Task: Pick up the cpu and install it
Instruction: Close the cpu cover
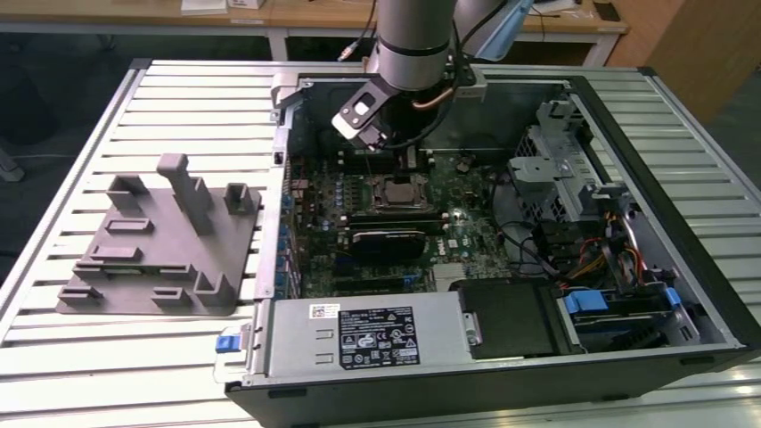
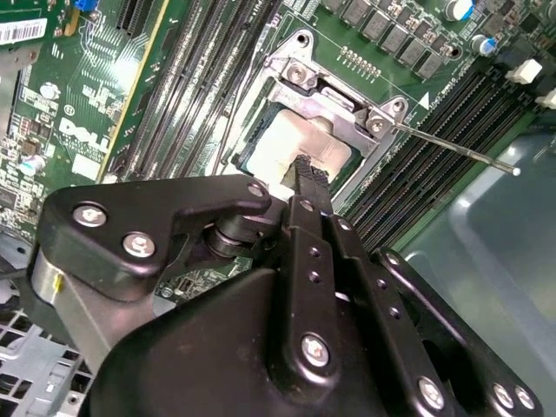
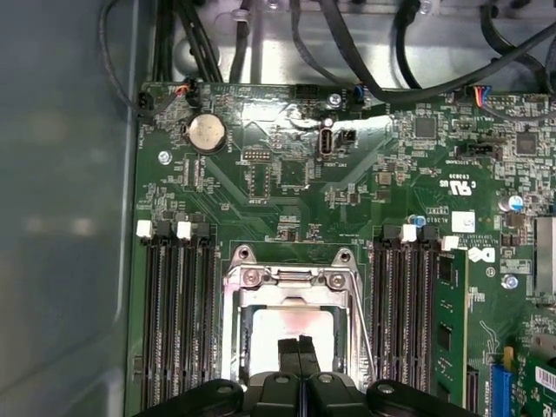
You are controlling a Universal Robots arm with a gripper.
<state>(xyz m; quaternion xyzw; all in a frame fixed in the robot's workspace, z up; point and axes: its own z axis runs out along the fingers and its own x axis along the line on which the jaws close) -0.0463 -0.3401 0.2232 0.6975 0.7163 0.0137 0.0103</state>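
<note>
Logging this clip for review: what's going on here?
A robot arm reaches into the open black computer case, its black pincer over the metal-framed socket on the green motherboard. The small flat silvery-grey square cpu lies inside that frame, right under the pincer's tips, which look shut together; whether they touch it I cannot tell. A grey plastic fixture stands outside the case, on the exterior view's left.

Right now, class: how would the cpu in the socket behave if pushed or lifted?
The cpu looks flat and rigid, so probably won't flex. Its smooth pale top may be slippery to grip. Lying low inside the socket frame, it likely won't slide or tip.
</note>
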